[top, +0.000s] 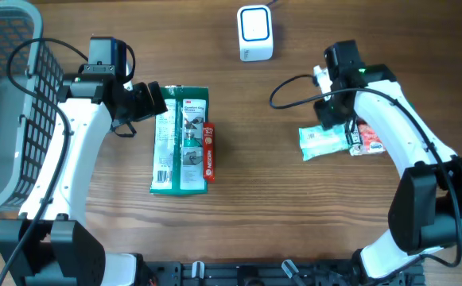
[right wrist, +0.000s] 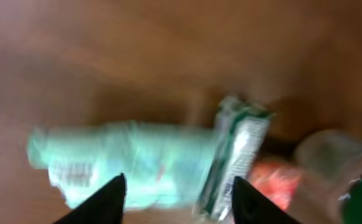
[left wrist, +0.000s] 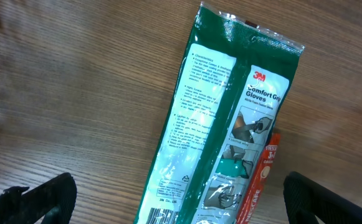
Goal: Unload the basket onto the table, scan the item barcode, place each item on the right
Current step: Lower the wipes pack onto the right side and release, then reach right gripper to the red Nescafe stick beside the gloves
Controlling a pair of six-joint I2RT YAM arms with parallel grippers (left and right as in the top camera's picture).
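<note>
Only overhead shows the scanner (top: 255, 33) and basket (top: 0, 119).

Overhead down on table (top: 278, 238); left wrist close above glove packet (left wrist: 230, 124), right above pale packet (right wrist: 131, 162).

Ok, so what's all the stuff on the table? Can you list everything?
basket: one, grey, far left edge
scanner: one, white with a blue-lit face, top middle
glove packet: one, green, left of middle, lying flat
thin packet: one, red, along the glove packet's right side
pale packet: one, light green, right of middle
small packet: one, red and white, beside the pale packet's right end, partly under the arm
table: one, brown wood, under everything
left gripper: one, black, open, at the glove packet's top end
right gripper: one, black, jaws apart, just above the pale packet
</note>
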